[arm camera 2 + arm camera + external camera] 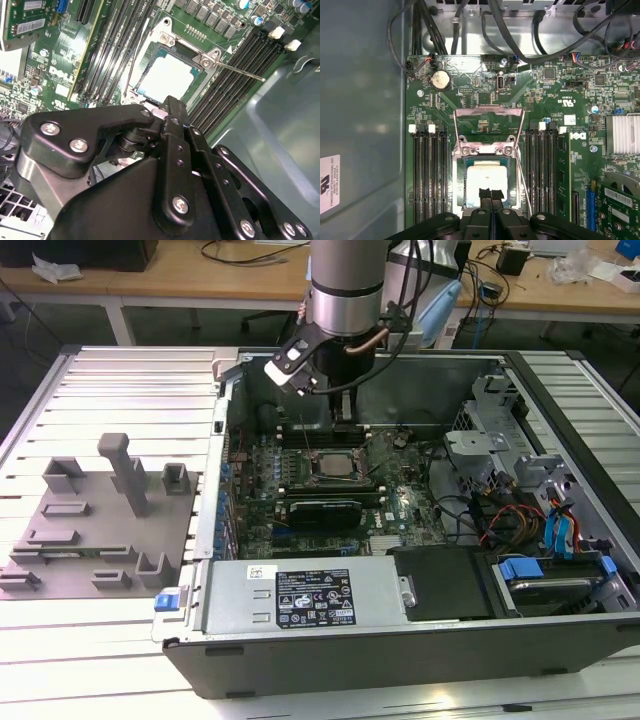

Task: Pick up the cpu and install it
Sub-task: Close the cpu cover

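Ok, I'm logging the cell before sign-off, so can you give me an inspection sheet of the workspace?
Surface: ribbed metal table carrying the open computer case.
Job's things: cpu lies flat in the motherboard socket; load plate stands open.
Clutter: grey fixture block on the exterior view's left of the case.
Grippers: pincer shut, tips just over the cpu; contact unclear.
Cables: black bundles along the case wall; red and blue leads by the drive cage.
Surroundings: wooden benches behind.
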